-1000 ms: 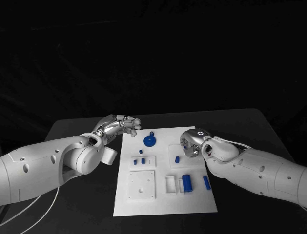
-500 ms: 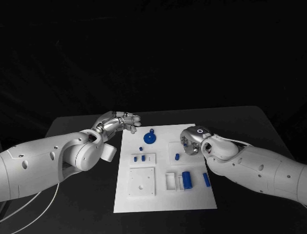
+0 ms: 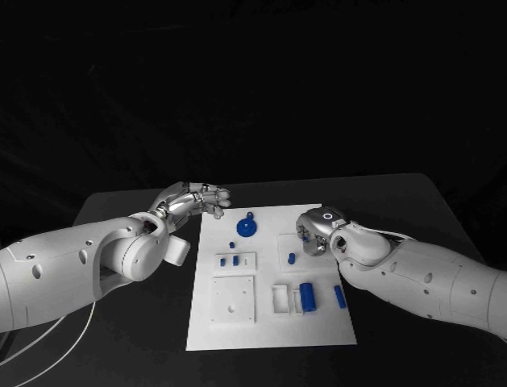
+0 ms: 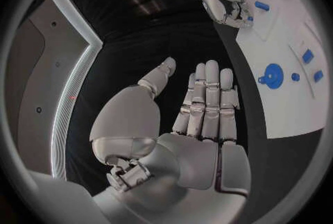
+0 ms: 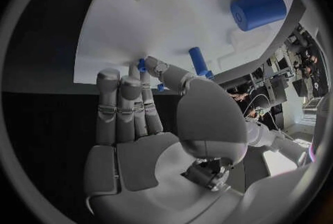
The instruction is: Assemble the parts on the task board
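The right silver hand was down at the flat white plastic task board, fingers extended and holding nothing, seemingly poised to take the small blue pegs lying there, while the left silver hand waited empty, fingers straight, beside the board's far corner.

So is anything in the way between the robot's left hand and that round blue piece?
Nothing visible is. The left hand hovers open off the white board's edge, and only bare board lies between it and the round blue piece.
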### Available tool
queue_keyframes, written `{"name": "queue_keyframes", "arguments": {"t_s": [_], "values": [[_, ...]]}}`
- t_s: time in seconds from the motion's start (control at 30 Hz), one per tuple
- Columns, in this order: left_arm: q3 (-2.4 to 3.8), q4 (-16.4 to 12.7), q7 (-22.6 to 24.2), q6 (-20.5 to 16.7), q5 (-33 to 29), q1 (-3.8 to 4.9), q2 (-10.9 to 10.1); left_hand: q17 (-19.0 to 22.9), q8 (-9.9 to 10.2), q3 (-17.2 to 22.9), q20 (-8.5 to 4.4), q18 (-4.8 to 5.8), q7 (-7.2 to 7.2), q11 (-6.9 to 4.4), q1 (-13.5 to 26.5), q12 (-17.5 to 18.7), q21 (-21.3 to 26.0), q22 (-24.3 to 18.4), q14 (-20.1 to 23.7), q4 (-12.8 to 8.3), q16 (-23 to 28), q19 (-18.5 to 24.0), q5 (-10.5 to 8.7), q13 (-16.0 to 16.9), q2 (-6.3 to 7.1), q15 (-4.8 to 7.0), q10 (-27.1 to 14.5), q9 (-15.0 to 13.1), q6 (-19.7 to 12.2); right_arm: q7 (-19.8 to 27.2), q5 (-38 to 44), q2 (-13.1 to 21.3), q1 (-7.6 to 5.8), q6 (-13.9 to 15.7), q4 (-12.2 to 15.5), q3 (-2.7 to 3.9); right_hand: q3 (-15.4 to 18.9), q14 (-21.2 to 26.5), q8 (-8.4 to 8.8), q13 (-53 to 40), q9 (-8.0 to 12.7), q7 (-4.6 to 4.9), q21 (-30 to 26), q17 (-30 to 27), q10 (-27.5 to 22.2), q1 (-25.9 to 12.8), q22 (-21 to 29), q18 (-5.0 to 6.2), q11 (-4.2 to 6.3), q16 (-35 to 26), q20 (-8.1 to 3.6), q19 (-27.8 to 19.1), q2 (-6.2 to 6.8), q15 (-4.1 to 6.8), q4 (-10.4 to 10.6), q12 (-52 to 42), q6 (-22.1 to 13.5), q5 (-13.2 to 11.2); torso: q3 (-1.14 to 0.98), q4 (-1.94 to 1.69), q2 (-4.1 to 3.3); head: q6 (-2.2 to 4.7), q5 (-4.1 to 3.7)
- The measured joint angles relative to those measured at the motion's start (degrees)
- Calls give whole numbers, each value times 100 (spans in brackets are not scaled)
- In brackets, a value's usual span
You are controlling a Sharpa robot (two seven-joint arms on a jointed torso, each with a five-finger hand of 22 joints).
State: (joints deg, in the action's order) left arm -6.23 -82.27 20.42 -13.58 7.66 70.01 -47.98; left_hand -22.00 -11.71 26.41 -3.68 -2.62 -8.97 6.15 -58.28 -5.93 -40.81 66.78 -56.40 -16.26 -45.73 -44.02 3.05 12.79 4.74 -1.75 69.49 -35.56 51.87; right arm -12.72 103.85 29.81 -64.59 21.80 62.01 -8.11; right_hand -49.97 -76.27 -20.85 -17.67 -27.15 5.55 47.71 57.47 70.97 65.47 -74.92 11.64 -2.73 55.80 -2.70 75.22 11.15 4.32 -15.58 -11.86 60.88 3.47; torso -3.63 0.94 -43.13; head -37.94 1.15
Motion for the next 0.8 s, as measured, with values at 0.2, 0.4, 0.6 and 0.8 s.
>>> {"name": "queue_keyframes", "arguments": {"t_s": [0.2, 0.4, 0.6, 0.8], "values": [[0, 19, -1, -11, -1, 1, 1, -6, 0, 0, 0, 1, 0, 0, 0, 0, 0, 0, 0, 0, 22, 0, 0, 0, 0, 0, 0, 0, 0, -49, 79, 15, 11, 15, 35, -6, 0, -19, 0, -43, -16, -9, 66, 12, 12, 0, 0, -17, 12, 23, -30, -28, 0, 19, 0, 0, 9, -14, -1, 0, 2, -27, 45], [0, 29, -1, -15, -1, 2, 0, -12, 0, 0, 0, 4, 0, 0, 0, 0, 0, 0, -20, 0, 22, 0, 0, 0, 0, -20, 0, 0, 0, -72, 105, 46, 23, 61, 84, -12, -16, -22, 0, -90, -14, -19, 108, 16, 19, 0, 0, -18, 19, 46, -30, -28, 1, 21, 16, 1, 43, -15, -8, 3, 2, -42, 85], [0, 80, -1, -20, -2, 2, 0, -12, 0, 0, 0, 7, 0, -1, 0, 0, 0, 0, -20, 0, 22, 0, 0, 0, 0, -20, 0, 5, 0, -74, 98, 107, 44, 150, 166, -23, -39, -30, 1, -117, -14, -13, 131, 15, 23, 0, 1, -18, 23, 46, -30, -29, 1, 28, 8, 1, 51, -15, -12, 10, 4, -39, 98], [0, 104, -1, -29, -2, 3, -5, -17, 0, 0, 0, 9, 0, -1, 0, 0, 0, 3, -20, 0, 22, 0, 0, 0, 0, -20, 1, 5, 0, -64, 66, 217, 56, 236, 301, -2, -48, -35, 2, -118, -22, -31, 154, 15, 43, 0, 1, -18, 43, 46, -51, -51, 1, 37, 17, 1, 70, -15, -16, 12, 8, -15, 99]]}}
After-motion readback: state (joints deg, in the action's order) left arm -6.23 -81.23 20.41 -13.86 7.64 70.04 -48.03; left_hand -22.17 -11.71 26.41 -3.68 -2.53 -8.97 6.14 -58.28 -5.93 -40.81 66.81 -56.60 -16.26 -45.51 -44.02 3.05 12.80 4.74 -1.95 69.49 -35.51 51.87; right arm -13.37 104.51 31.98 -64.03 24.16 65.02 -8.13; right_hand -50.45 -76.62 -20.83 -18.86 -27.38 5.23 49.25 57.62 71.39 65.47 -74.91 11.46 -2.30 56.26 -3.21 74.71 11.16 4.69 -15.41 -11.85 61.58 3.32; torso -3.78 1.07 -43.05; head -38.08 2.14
